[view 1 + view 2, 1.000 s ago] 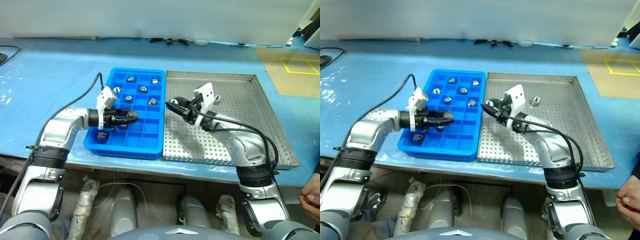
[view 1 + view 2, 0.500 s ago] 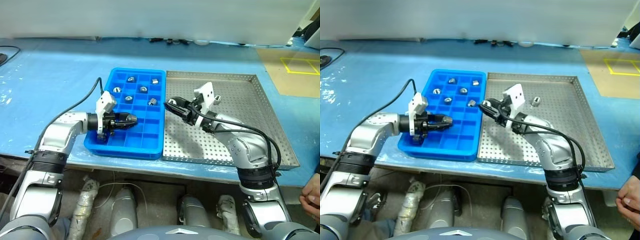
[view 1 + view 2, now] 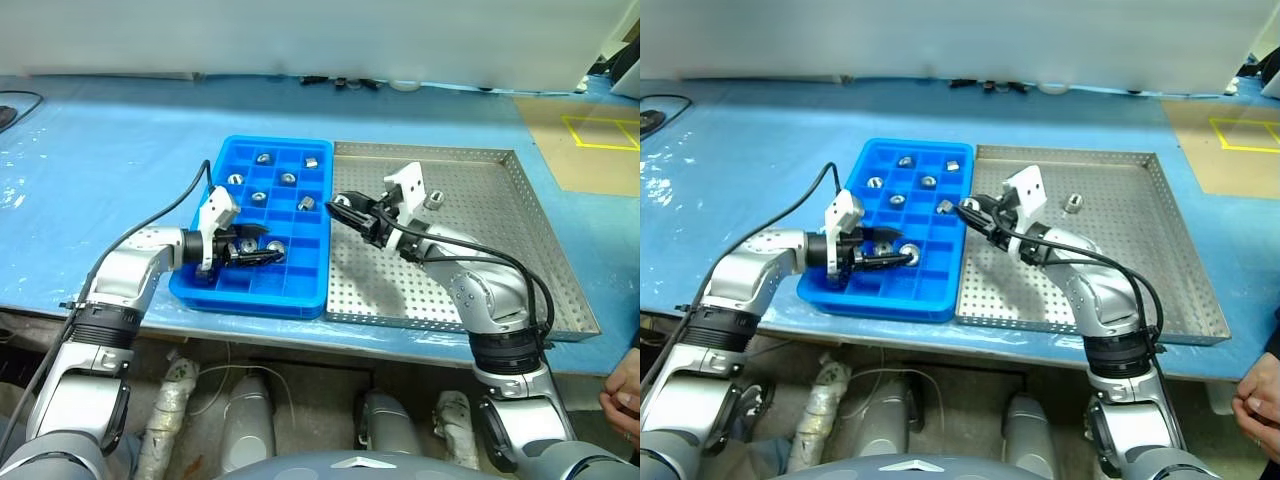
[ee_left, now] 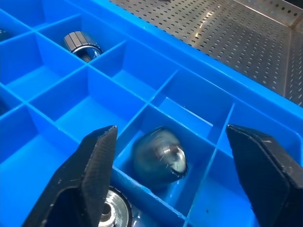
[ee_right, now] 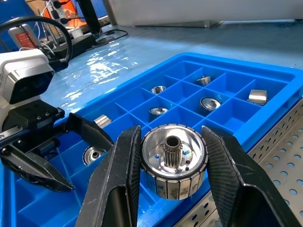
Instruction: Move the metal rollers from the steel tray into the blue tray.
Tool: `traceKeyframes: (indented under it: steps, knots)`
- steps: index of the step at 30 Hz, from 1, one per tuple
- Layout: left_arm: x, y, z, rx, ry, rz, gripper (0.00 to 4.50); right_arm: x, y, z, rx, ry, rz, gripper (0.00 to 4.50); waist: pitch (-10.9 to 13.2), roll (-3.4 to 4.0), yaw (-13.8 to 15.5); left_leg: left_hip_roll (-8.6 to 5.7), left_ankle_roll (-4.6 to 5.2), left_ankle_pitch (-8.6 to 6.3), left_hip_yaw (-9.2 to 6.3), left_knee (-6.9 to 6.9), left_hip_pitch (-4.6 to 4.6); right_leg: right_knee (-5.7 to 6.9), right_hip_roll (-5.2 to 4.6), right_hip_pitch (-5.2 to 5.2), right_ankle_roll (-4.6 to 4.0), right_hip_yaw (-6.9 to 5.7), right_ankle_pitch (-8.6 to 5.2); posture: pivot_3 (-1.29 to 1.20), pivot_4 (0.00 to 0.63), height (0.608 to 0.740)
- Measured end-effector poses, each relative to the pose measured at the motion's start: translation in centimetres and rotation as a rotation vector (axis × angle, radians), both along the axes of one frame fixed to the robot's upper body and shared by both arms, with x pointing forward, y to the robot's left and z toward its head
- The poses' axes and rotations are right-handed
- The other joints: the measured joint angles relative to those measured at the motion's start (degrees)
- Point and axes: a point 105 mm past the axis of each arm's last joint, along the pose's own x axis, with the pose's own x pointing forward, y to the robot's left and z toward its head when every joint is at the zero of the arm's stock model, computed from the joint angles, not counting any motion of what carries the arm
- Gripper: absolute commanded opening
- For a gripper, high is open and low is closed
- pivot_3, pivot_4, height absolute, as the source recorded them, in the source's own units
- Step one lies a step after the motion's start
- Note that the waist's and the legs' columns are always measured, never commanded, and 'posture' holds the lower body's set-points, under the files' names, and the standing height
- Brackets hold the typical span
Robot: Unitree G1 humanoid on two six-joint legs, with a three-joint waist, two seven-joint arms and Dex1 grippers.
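Left gripper: fingers spread wide, released, low over the near rows of the blue tray.
Dropped roller: lies blurred in a compartment between the spread fingers, touching neither.
Neighbouring roller: in the next compartment, partly behind one left finger.
Right gripper: clenched on a metal roller, hollow centre facing the wrist camera, held above the tray's right rim.
Blue tray: on the blue table, left of and touching the steel tray.
Rollers in tray: several scattered through the far compartments, one per cell.
Steel tray: right of the blue tray, perforated floor mostly bare.
Remaining roller: stands on the far part of the steel floor, just right of the right wrist camera.
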Motion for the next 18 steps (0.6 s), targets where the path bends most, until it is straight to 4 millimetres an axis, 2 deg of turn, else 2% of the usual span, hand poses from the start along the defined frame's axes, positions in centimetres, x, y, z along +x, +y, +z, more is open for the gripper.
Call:
traceKeyframes:
  steps: [2,7,9,13,18]
  knots:
    - [0.3,-0.1,0.9,-0.011,-0.018,-0.002,3.68,0.0,0.0,0.0,0.0,0.001,-0.002,1.6,0.0,0.0,0.0,0.0,0.0,0.0,0.0,0.0,0.0,0.0,0.0,0.01,0.0,0.0,0.0,-0.13,0.15,0.74]
    - [1.1,1.1,6.1,-0.075,-0.135,0.03,3.68,-0.2,0.0,0.0,-0.002,0.0,0.021,1.6,0.0,0.0,0.0,0.0,-0.02,0.01,0.0,0.01,0.01,0.0,0.0,0.0,0.0,0.01,0.0,-0.08,0.15,0.74]
    - [1.0,1.5,7.2,-0.091,-0.163,0.04,3.68,-0.1,0.1,0.0,-0.004,0.001,0.035,1.6,0.0,0.01,-0.1,-0.01,-0.01,0.01,0.02,0.0,0.04,-0.02,0.01,0.0,0.0,0.01,0.0,-0.06,0.15,0.74]
    - [0.6,2.4,6.5,-0.095,-0.153,0.094,3.68,0.3,1.4,0.0,-0.001,0.017,0.094,1.6,0.0,0.01,0.0,0.01,-0.02,0.01,0.0,-0.02,0.04,0.01,0.01,0.0,0.0,-0.01,0.0,0.05,0.15,0.74]
    - [-0.6,5.1,5.6,-0.091,-0.141,0.221,3.68,0.2,4.0,-0.1,-0.007,0.028,0.213,1.6,0.0,0.0,1.1,0.03,-0.02,0.01,-0.06,-0.07,-0.03,-0.02,0.01,-0.05,-0.01,-0.17,0.0,0.16,0.15,0.74]
